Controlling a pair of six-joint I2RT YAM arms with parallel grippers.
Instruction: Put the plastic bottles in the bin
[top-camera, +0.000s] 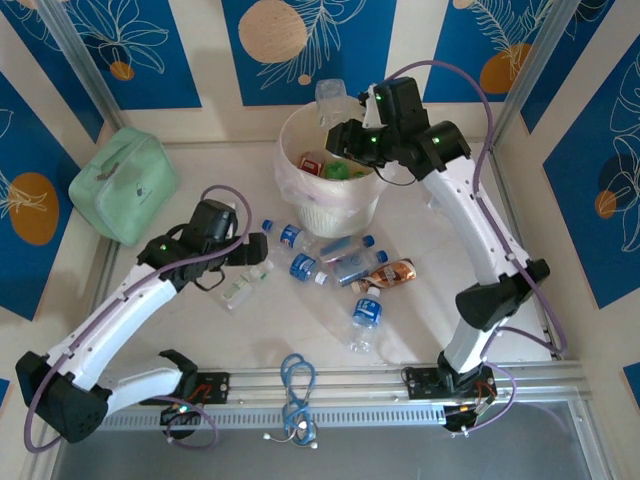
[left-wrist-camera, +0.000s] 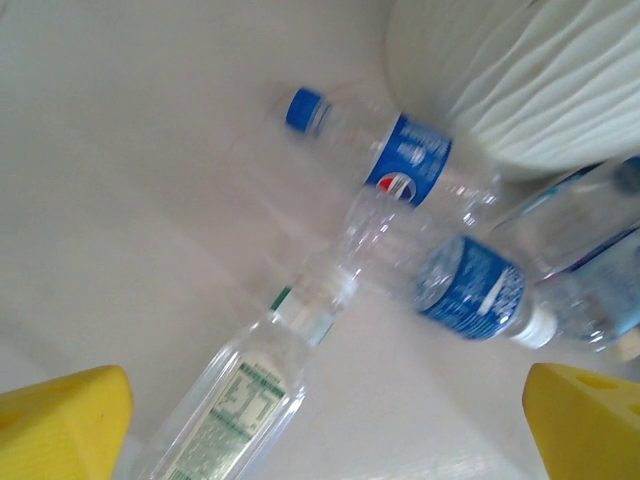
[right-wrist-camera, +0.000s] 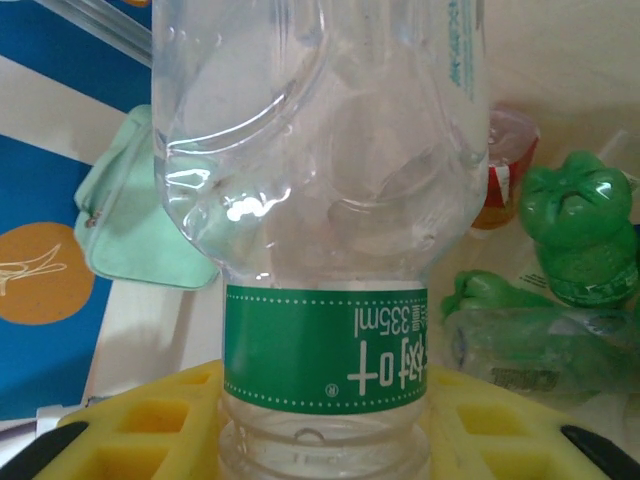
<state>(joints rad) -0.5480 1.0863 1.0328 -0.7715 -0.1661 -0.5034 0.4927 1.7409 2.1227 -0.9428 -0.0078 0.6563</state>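
Where blue-patterned walls (top-camera: 150, 50) ring the white table (top-camera: 235, 340), my right gripper (right-wrist-camera: 325, 430) clamps a clear green-banded plastic bottle (right-wrist-camera: 320, 200); my left gripper (left-wrist-camera: 325, 425) gapes.

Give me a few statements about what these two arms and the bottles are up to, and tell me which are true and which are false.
1. The right gripper grips a clear bottle with a green label. True.
2. The bin has nothing in it. False: green bottles and a red-labelled one lie inside.
3. The left gripper is clamped on a bottle. False: its yellow fingers stand apart, above the loose bottles.
4. Several bottles lie on the table in front of the bin. True.
5. The mint-green pouch sits right of the bin. False: in the top view it is to the left.
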